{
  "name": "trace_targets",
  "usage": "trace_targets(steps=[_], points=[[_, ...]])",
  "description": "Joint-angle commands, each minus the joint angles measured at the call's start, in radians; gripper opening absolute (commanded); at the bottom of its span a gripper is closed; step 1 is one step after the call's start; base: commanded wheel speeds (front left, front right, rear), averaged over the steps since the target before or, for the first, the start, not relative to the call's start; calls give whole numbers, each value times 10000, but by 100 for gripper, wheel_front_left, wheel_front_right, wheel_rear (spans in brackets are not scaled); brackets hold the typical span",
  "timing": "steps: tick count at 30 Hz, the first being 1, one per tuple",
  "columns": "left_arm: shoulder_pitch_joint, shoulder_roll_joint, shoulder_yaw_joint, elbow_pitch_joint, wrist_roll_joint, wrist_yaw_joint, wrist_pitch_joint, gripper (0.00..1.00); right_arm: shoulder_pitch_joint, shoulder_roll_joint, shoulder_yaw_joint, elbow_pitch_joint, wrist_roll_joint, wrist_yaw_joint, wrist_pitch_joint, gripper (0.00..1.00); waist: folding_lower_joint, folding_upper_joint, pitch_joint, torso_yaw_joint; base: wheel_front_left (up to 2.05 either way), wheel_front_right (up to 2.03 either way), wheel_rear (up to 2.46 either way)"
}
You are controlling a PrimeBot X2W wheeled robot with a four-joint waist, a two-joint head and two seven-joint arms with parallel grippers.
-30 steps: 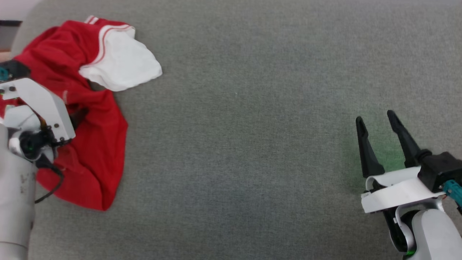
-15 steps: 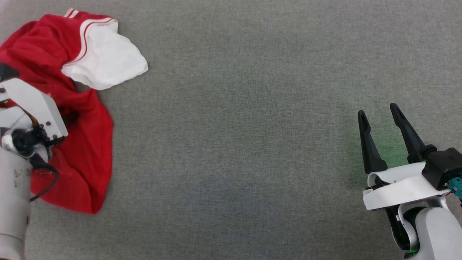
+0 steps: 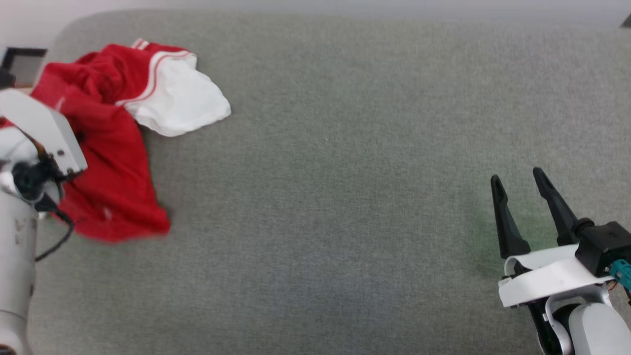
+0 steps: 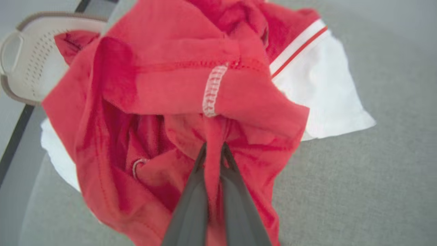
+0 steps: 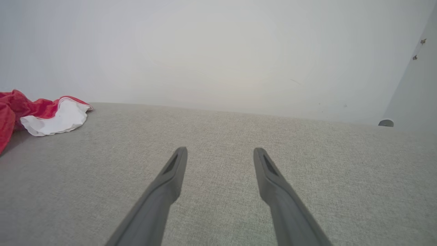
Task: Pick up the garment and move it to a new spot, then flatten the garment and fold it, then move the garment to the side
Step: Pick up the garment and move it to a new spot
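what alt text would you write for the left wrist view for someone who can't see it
The left gripper, dark fingers shut, pinches a fold of a crumpled red sports jersey over a grey woven fabric surface. Its white sleeve with red-and-white striped trim lies to the right, and a pale perforated plastic basket shows at upper left.

A grey woven fabric surface spreads wide, its far-left corner rounded. A plain white wall rises behind its far edge. Off the left edge, past a dark border strip, sits a pale perforated plastic basket with a cut-out handle. A dark-framed panel stands at the far left. At the far right, a small grey dome sits at the wall's foot below two tiny fixings.
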Motion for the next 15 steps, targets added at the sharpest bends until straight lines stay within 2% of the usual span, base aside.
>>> trace_targets(steps=[1, 15], points=[[-119, 55, -52, -85, 96, -53, -105, 0, 130, -24, -36, 30, 19, 4, -36, 100, -1, 0, -438, 266, 0, 0, 0], [-1320, 445, -960, -1744, 728, -215, -878, 0, 793, 275, -96, 351, 81, 3, -191, 100, -1, 0, -2083, 676, 0, 0, 0]])
